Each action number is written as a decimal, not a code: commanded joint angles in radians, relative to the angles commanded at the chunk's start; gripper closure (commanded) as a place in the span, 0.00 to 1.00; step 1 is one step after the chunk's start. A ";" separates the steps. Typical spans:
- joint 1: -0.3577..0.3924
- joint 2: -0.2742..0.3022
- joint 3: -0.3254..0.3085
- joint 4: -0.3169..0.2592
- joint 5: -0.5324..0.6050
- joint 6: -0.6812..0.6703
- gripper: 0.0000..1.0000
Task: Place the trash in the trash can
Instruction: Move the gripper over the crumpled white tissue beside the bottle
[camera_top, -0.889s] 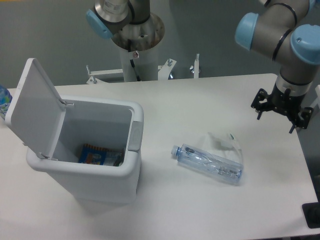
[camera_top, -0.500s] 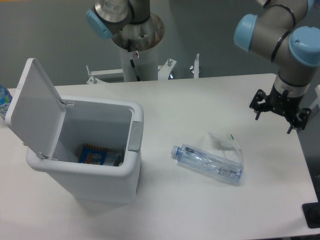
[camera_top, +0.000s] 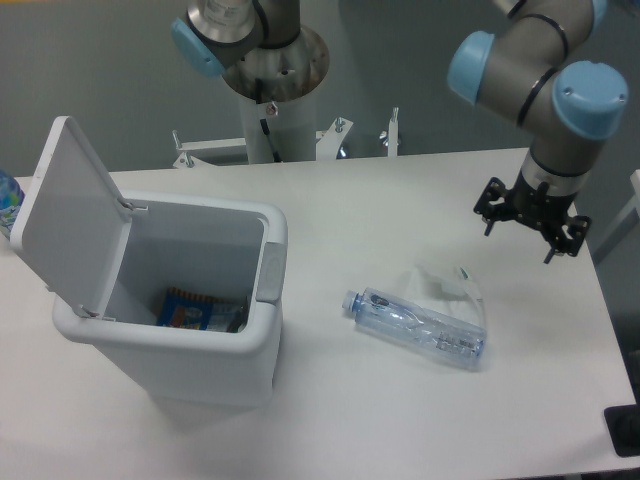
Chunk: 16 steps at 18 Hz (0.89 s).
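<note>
Matte grey wall stands behind a smooth white table (camera_top: 400, 190) with a rounded far corner. On its left part sits the trash can (camera_top: 175, 345), a white rectangular plastic bin with rounded corners and glossy walls. Its flat lid (camera_top: 65, 215) is swung up on the hinge at the left and leans back, leaving the mouth open. A small grey tab (camera_top: 271, 272) sits on the rim at the right side. Down inside lies a flat blue and orange packet (camera_top: 190, 308).

Well apart from the bin, to the right of the table's middle, lies the bottle (camera_top: 415, 327), a clear bluish ribbed plastic cylinder on its side, its blue cap (camera_top: 350, 300) pointing toward the bin. Touching its far side is the plastic bag (camera_top: 447, 285), thin, whitish, translucent and crumpled, with a small green mark near its top edge.

Above the table's right part, beyond the bag, hangs the gripper (camera_top: 531, 214), a black spidery piece under a grey wrist with light blue caps. Its two fingers stand spread apart with nothing between them, clear of both the bottle and the bag.

Beyond the far edge hangs another robot arm (camera_top: 275, 110), grey with a blue cap. At the left edge a bit of something blue (camera_top: 6, 200) shows
</note>
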 joint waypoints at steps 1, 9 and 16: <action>-0.003 0.000 -0.028 0.040 0.002 -0.017 0.00; -0.055 0.014 -0.135 0.083 0.008 -0.112 0.00; -0.117 0.018 -0.171 0.092 0.008 -0.357 0.00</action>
